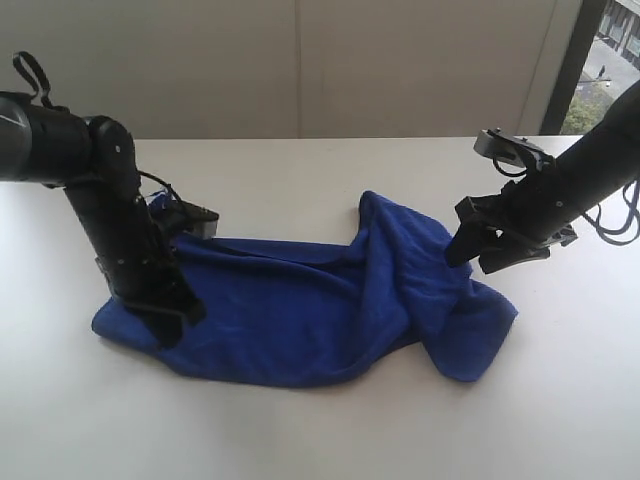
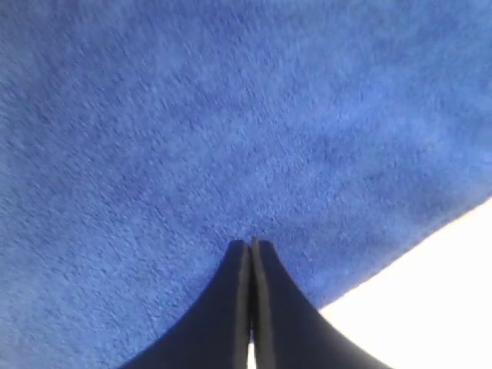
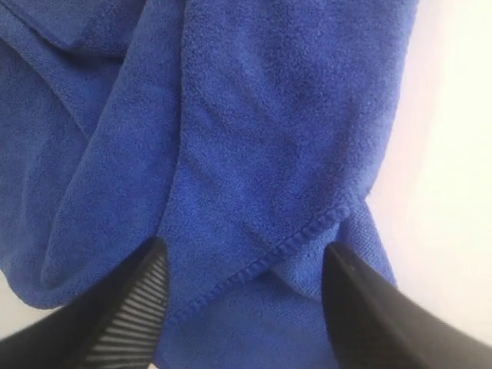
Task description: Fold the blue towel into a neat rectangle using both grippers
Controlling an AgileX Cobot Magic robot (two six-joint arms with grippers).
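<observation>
The blue towel [image 1: 300, 330] lies crumpled on the desk [image 1: 300, 440]; the grasping step looks in hand. The left tool [image 2: 251, 244] is pressed together at its left end. The right tool [image 3: 242, 257], spread over a hem [image 3: 307, 234], should next pinch it.

Office-like lab room: white table [image 1: 300, 440]; pale panelled wall [image 1: 200, 60]; street-facing window [image 1: 612, 55]

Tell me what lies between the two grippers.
The rumpled towel fills the whole stretch from the left gripper to the right gripper. The exterior view shows it.
</observation>
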